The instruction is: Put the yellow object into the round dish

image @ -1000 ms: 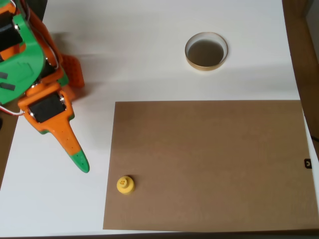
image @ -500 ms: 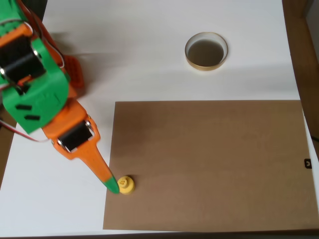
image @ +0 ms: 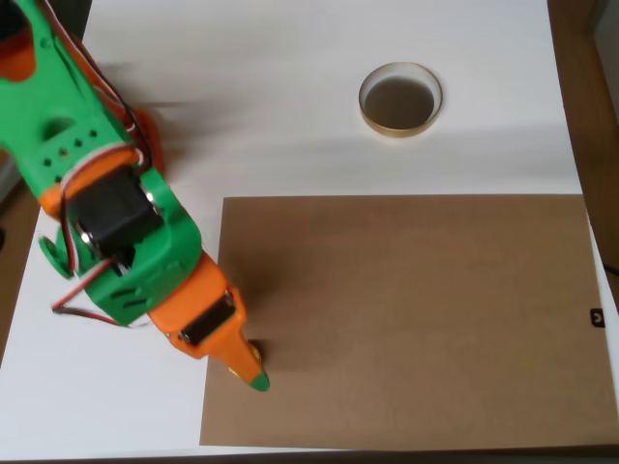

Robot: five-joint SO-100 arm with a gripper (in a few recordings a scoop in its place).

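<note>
Yellow object mostly hidden beneath the orange-and-green hand (image: 250,370), only a sliver of yellow (image: 251,348) showing at the near left edge of the brown board (image: 406,319) in the overhead view. Whether the hand is spread or pinching the piece cannot be told from above. Round dish (image: 400,100), tan-rimmed and dark inside, sits well apart on the far side of the white tabletop (image: 290,116).

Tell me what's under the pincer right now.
Under the pincer the overhead view shows the left edge of the brown board on the white table. The pincer covers the spot beneath it.
</note>
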